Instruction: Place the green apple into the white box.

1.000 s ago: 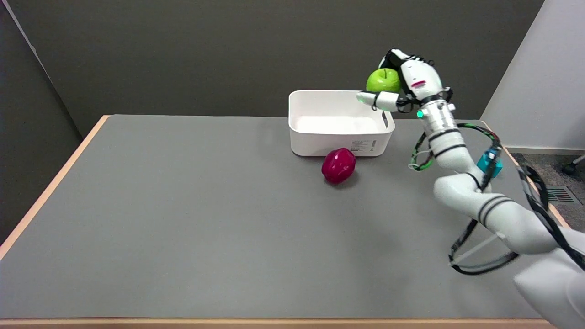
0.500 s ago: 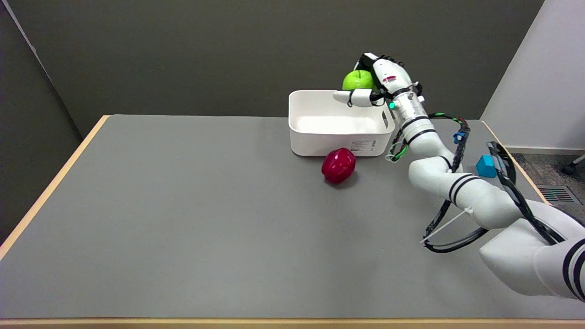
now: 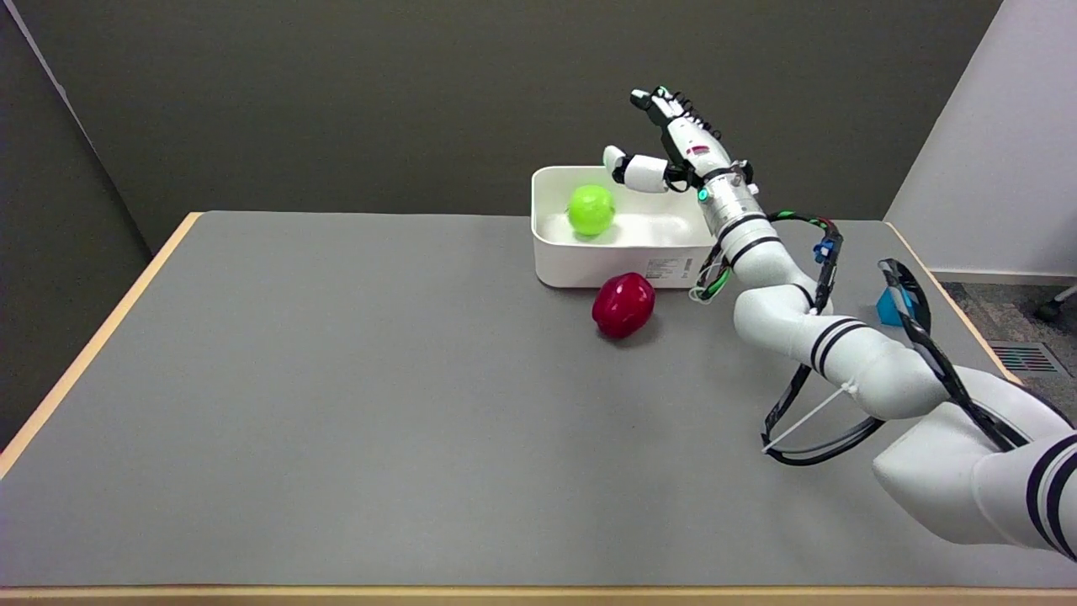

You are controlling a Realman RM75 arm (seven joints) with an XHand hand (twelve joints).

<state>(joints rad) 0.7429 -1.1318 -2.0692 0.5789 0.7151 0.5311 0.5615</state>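
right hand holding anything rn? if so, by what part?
Nothing. The right robot hand is open above the white box, fingers spread; the green apple sits inside the box, apart from the hand.

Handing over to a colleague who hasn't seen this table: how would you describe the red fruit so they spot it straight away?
Start at the white box at the far side of the grey table. Just in front of its near wall, on the table top and outside the box, lies the red fruit. It is the only red thing here; the green apple lies inside the box, and the right hand hangs above it.
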